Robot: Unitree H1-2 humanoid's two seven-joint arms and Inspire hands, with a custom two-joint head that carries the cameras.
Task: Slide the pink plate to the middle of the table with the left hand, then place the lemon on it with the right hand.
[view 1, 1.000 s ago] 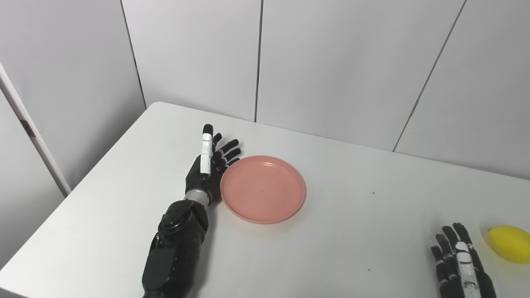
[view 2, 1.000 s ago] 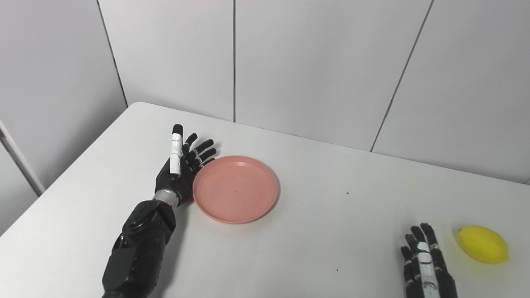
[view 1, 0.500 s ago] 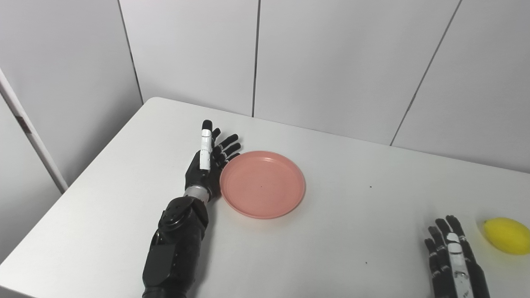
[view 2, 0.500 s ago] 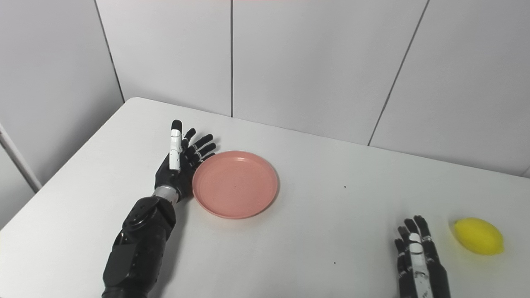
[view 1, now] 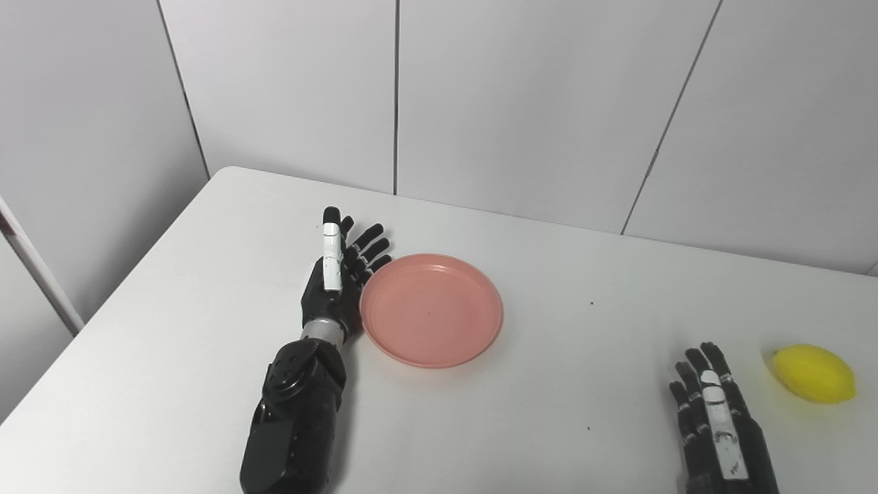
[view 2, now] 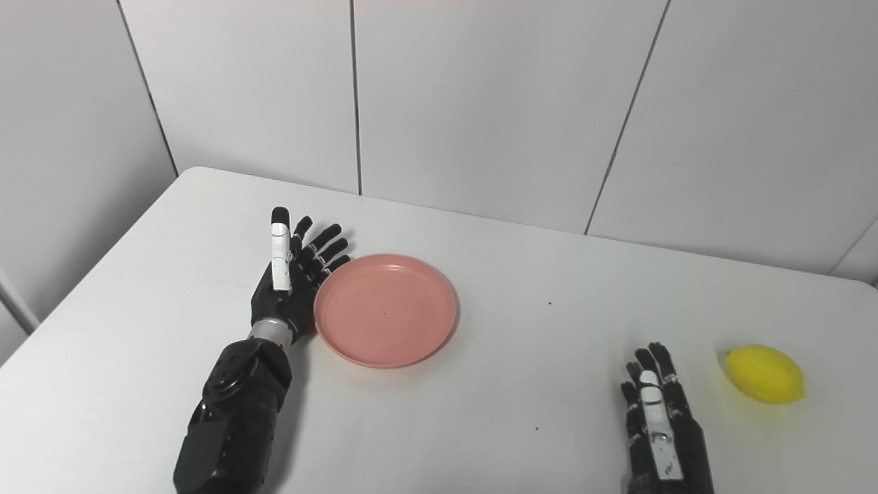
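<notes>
Fingers spread and empty, left hand (view 1: 336,288) is nudging light, stiff pink plate (view 1: 431,310) — rim contact — mid-frame; right hand (view 1: 717,418), likewise, is idling near lemon (view 1: 813,373).

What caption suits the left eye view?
Open left hand beside round pink plate; open right hand near yellow lemon.

Pretty plain room, honestly. A white table (view 1: 549,412) with a rounded far corner sat against a wall (view 1: 535,103) of big pale grey panels split by thin dark seams. The wall turned a corner on the left. Light was soft and even, and a few tiny dark specks dotted the tabletop.
</notes>
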